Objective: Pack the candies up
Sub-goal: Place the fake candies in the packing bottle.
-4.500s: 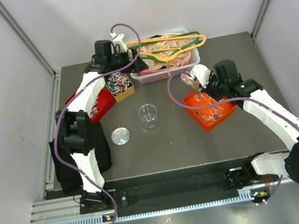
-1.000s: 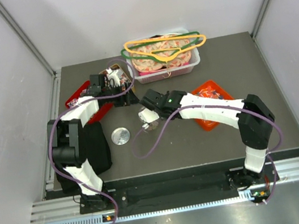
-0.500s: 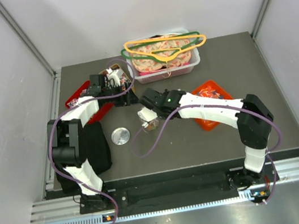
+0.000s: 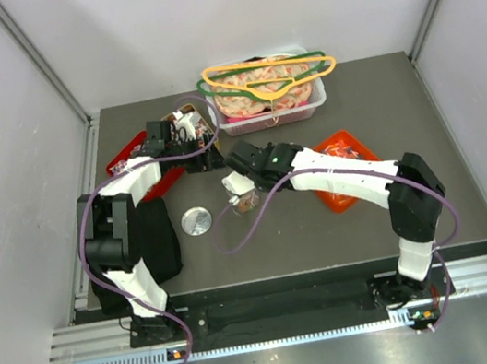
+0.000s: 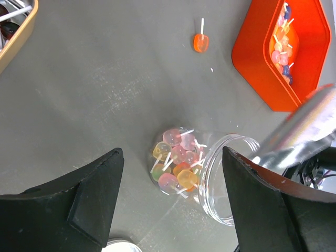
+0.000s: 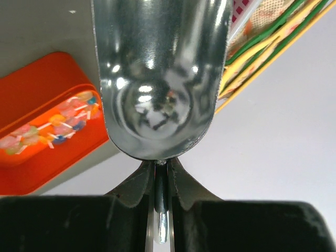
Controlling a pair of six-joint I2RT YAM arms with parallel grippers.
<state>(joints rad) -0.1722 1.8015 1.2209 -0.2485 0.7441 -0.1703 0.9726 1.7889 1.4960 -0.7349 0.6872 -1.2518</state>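
Beside the jar (image 5: 223, 181), the right pincer (image 6: 161, 184) clamps an empty scoop (image 6: 160, 79), likely for pouring candies (image 5: 178, 176); the left pincer (image 5: 172, 163) gapes apart.

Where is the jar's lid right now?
In the top view the round lid lies flat on the table left of centre, just left of the clear jar where the right gripper holds its scoop.

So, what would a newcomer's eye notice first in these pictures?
A shiny metal scoop, gripped by the right gripper, fills the right wrist view. In the middle, a clear jar holds a small heap of colourful candies. More candies lie in the orange tray to its right, and one stray candy lies on the table.
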